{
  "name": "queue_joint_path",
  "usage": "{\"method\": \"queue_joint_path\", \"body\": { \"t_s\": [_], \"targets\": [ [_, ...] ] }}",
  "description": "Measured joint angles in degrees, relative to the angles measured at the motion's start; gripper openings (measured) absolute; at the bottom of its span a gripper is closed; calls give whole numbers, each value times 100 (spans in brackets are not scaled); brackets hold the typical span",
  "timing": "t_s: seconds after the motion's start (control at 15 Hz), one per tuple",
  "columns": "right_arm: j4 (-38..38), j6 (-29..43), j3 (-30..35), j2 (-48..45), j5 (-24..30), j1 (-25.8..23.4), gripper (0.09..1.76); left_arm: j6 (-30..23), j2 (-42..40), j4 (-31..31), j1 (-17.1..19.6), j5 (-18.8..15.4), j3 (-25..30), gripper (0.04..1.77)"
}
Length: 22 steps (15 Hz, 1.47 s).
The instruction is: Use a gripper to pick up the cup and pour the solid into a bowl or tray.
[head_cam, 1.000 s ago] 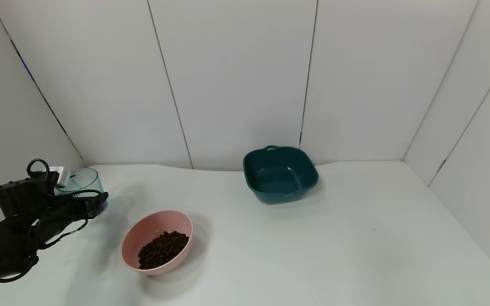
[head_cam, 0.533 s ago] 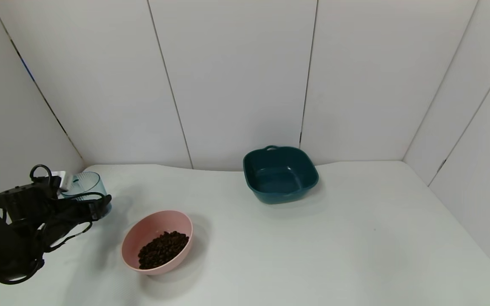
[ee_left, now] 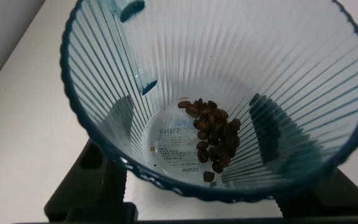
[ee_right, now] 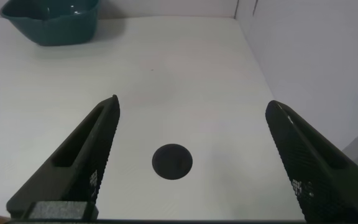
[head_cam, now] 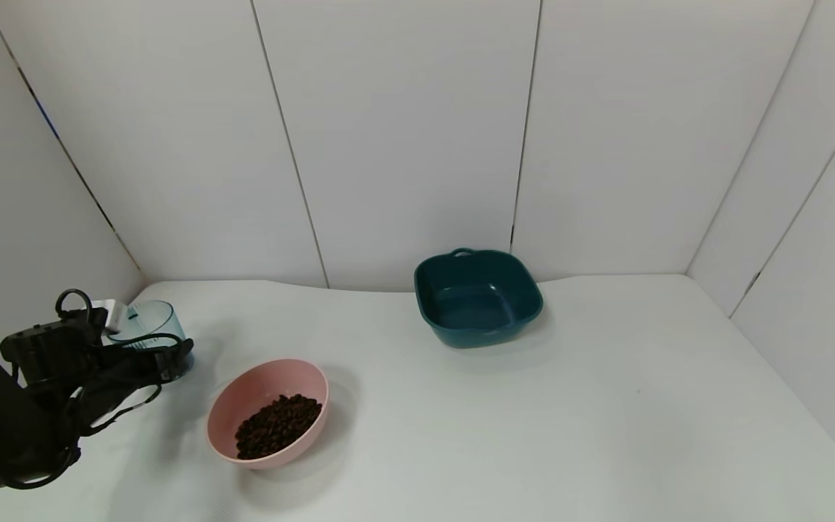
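Cup (head_cam: 148,328) is sitting upright at the table's far left, just left of the pink bowl (head_cam: 233,406), clamped in the left gripper (head_cam: 143,341): fingers (ee_left: 92,186) are pressing both sides of the ribbed wall. Most beans (head_cam: 276,425) are lying in the bowl; a small cluster (ee_left: 213,137) is clinging to the cup's floor.

Risks, as judged:
- Thin wall flexing under the squeeze; cup could be slipping or popping out on release.
- Leftover beans spilling onto the table if the cup tips away from the bowl.

Right gripper (ee_right: 191,162) is idling wide open, holding nothing, over bare table.
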<state>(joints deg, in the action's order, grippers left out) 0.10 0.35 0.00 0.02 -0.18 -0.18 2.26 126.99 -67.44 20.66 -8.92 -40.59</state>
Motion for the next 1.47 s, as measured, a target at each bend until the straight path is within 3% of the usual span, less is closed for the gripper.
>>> {"method": "queue_joint_path", "body": {
  "t_s": [0.27, 0.53, 0.93, 1.47],
  "targets": [
    [0, 0, 0, 0, 0, 0, 171, 0, 49, 0, 2, 0, 0, 127],
    [0, 0, 0, 0, 0, 0, 171, 6, 52, 2, 12, -9, 5, 146],
    [0, 0, 0, 0, 2, 0, 171, 2, 7, 7, 15, -6, 20, 159],
    [0, 0, 0, 0, 0, 0, 171, 63, -887, 1063, 141, -17, 250, 167]
  ]
}}
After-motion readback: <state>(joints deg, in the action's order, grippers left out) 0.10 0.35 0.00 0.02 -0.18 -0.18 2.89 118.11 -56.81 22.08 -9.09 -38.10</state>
